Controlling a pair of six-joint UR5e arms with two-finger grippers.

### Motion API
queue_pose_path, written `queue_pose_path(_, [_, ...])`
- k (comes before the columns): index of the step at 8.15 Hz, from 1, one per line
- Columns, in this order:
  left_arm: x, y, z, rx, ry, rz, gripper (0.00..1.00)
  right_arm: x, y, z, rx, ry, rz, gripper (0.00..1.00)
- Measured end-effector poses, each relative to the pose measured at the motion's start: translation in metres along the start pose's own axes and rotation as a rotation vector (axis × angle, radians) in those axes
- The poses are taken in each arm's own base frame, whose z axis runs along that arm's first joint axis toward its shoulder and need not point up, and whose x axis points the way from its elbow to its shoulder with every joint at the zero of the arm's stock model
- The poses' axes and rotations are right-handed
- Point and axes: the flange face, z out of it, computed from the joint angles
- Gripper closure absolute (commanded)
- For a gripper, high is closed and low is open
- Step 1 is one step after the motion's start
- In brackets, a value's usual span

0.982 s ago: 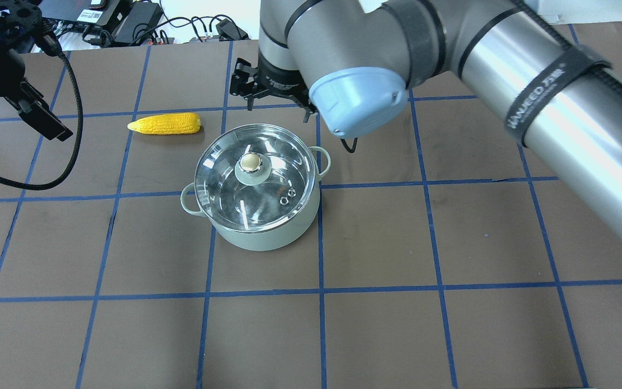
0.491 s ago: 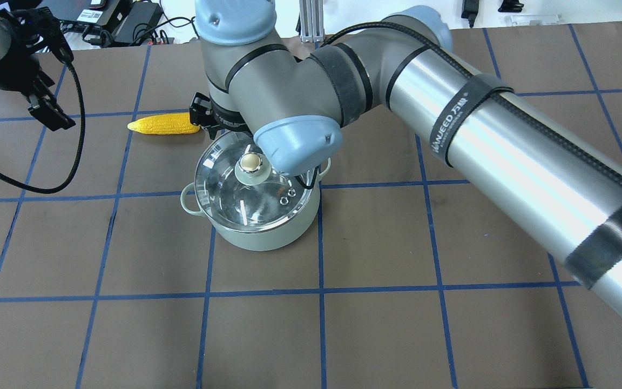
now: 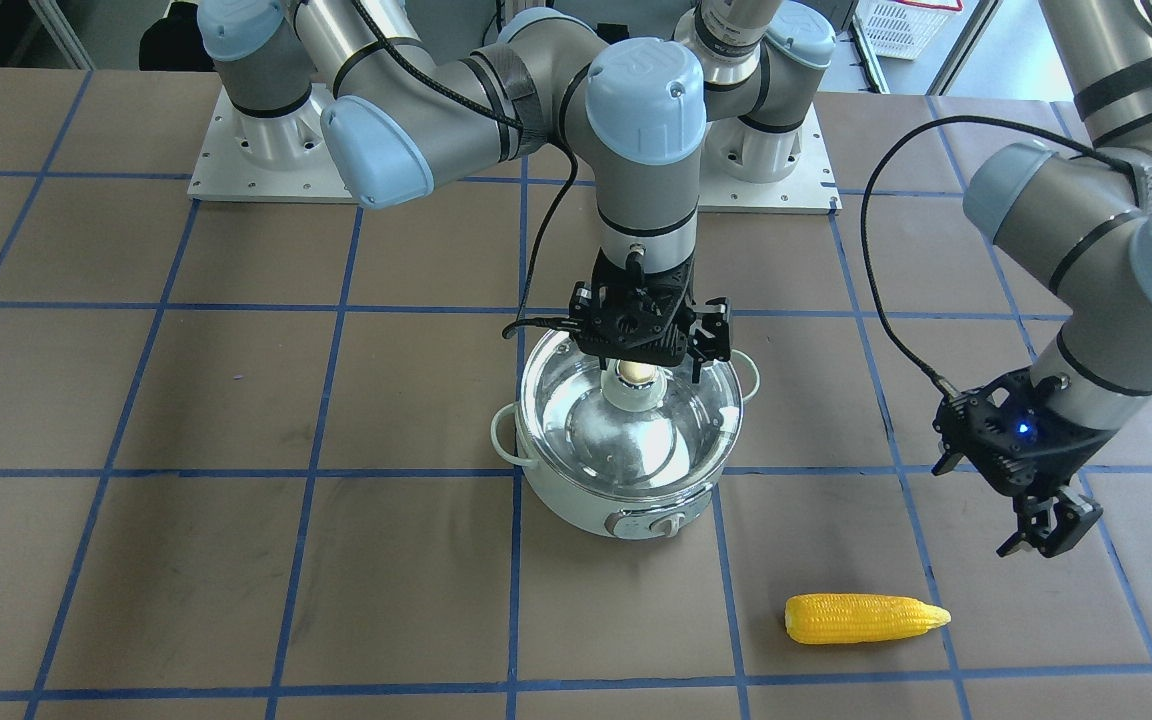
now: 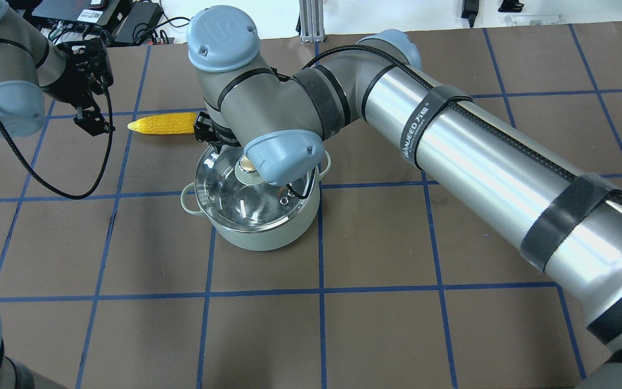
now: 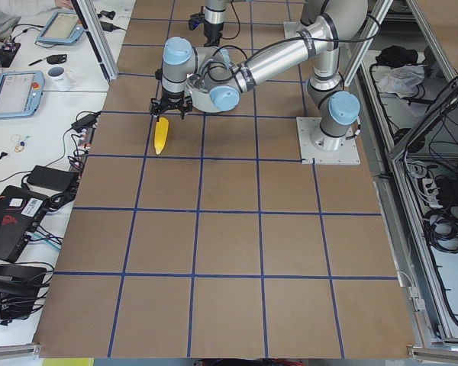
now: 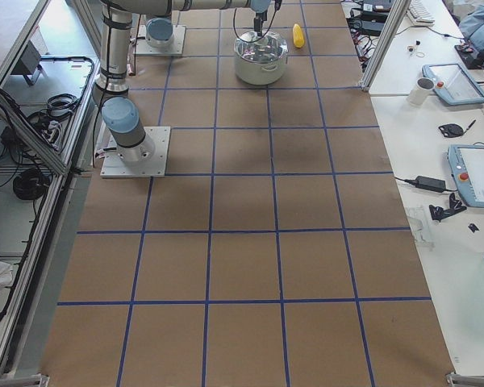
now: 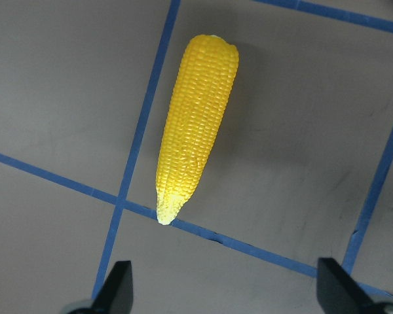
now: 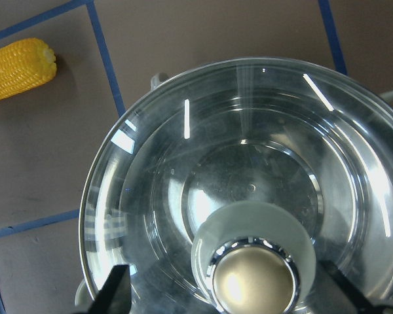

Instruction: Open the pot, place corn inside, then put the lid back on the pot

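The pale mint pot (image 3: 576, 503) stands mid-table with the glass lid (image 3: 576, 420) on it. My right gripper (image 3: 644, 368) hangs straight over the lid's beige-gold knob (image 3: 636, 373). In the right wrist view the right gripper (image 8: 229, 292) is open, with one finger on each side of the knob (image 8: 252, 282), not closed on it. The yellow corn (image 3: 866, 618) lies on the table apart from the pot. My left gripper (image 3: 1044, 540) hovers open and empty above the corn's pointed end. In the left wrist view the corn (image 7: 196, 124) lies just beyond the left gripper (image 7: 226, 294).
The table is brown with a blue tape grid (image 4: 320, 294). My right arm's long link (image 4: 478, 162) crosses above the table's right half. Cables and electronics (image 4: 122, 21) lie past the far edge. The robot's white base plates (image 3: 266, 160) sit behind the pot.
My right arm has swung left and brought its gripper over the lid's knob. My left arm has moved right, toward the corn's pointed end. Pot, lid and corn have not moved.
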Motion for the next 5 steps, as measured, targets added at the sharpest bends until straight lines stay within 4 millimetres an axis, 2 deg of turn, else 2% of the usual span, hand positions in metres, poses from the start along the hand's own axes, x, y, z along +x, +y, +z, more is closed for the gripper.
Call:
queue_pose_path(2, [-0.008,0.002,0.035,0.005,0.007,0.036,0.00,0.000,-0.001,0.008,-0.006,0.011,-0.014,0.15])
queue_pose_path(5, [-0.021,0.000,0.086,0.067,-0.032,0.048,0.00,0.005,-0.002,0.013,0.009,0.049,-0.042,0.43])
